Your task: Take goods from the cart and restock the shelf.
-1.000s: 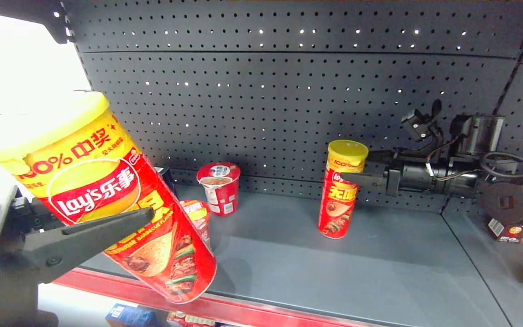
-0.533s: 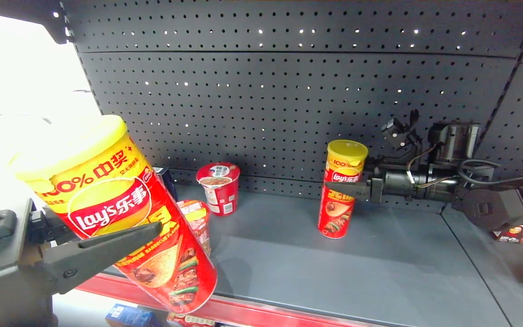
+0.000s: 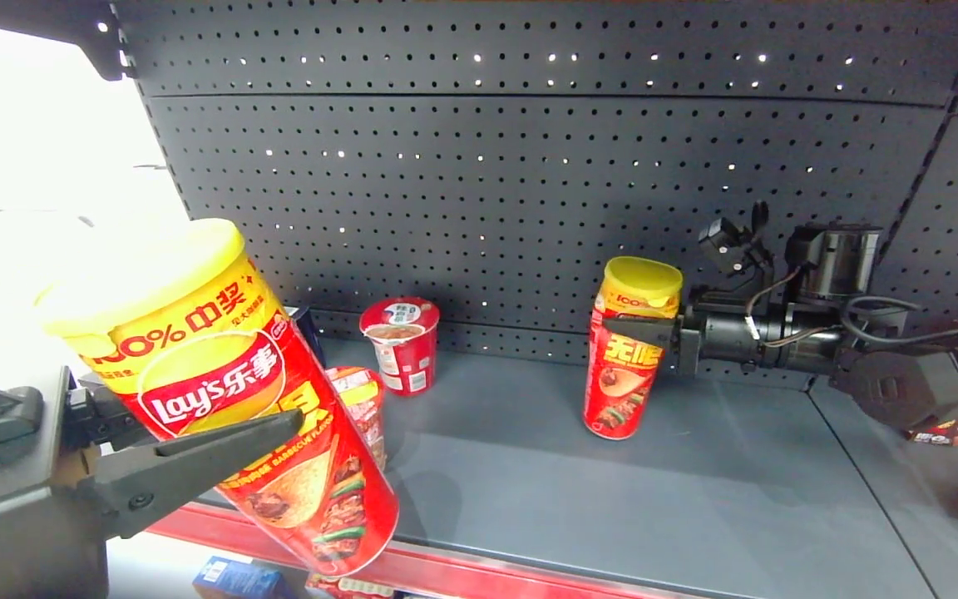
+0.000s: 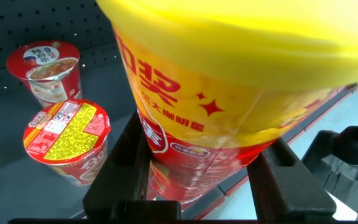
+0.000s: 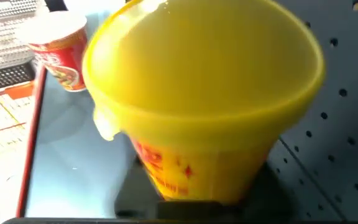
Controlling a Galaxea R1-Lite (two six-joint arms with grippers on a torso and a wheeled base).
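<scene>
My right hand (image 3: 637, 326) is closed round the upper part of a chip can (image 3: 630, 366) whose base rests towards the far side of the shelf (image 3: 695, 499), right of centre; the can leans a little to the right. To do this well I should straighten it until the base sits flat, only then loosen my grip, and pull away sideways without nudging it. That arm reaches in level from the right. My left hand (image 4: 204, 149) grips a second can (image 3: 221, 391), tilted, over the shelf's near left edge, just beside a noodle cup (image 3: 360, 398).
</scene>
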